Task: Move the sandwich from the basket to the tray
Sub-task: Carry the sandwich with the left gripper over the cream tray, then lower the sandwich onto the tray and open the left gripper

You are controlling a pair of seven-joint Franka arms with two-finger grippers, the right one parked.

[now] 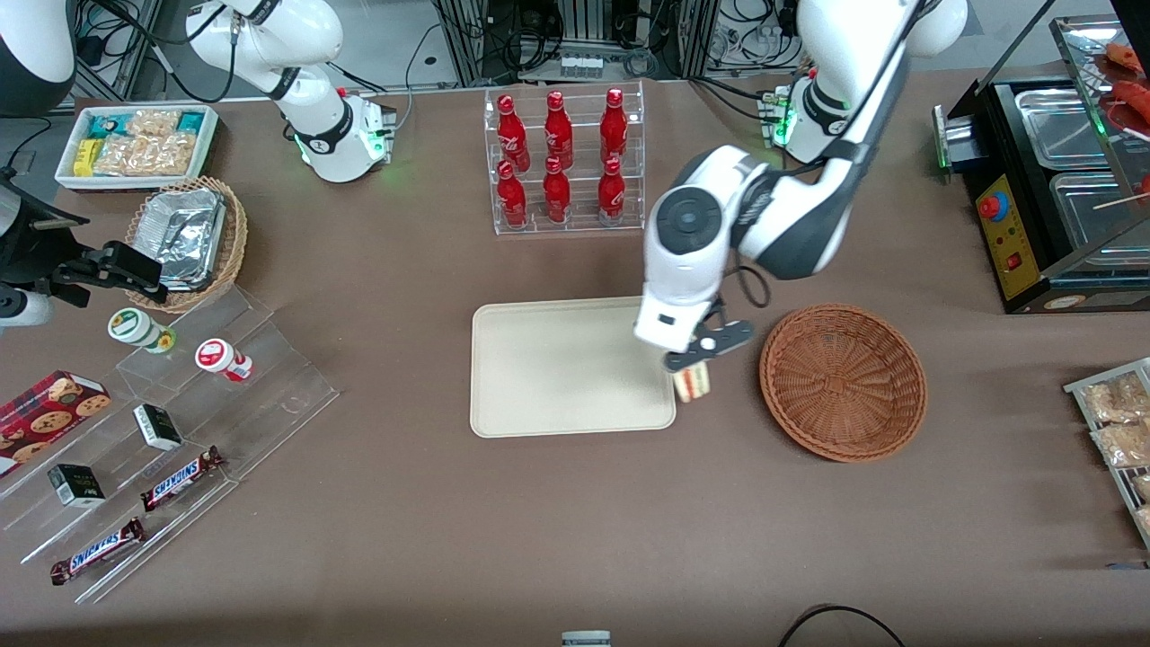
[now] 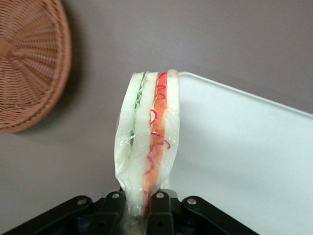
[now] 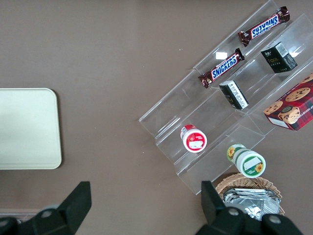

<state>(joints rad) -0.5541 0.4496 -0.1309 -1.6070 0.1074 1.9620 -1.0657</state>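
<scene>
Transfer phase. The gripper (image 1: 696,359) was clenched on the sandwich (image 1: 692,384), which hung below the fingers, clear of the table, just over the tray's (image 1: 566,368) short edge on the basket (image 1: 843,381) side. In the wrist view the sandwich (image 2: 146,142) was pinched at one end, its long axis running straight out from the gripper (image 2: 139,203) and its bread and filling layers standing edge-on; the tray (image 2: 244,161) rim passed just beside the wedge, and the basket (image 2: 29,63) lay well apart, empty as far as could be seen.

The deciding relation: the sandwich sat at the tray's rim rather than inside it, with the open tray floor extending away from the basket, toward the parked arm's end of the table. The next move probably called for a short travel that way before lowering.

Room appeared ample: the tray was bare, and the bottle rack (image 1: 564,162), farther from the front camera, stood well apart. The main risk seemed to be a release at the rim, which could let the wedge tip onto the table.
</scene>
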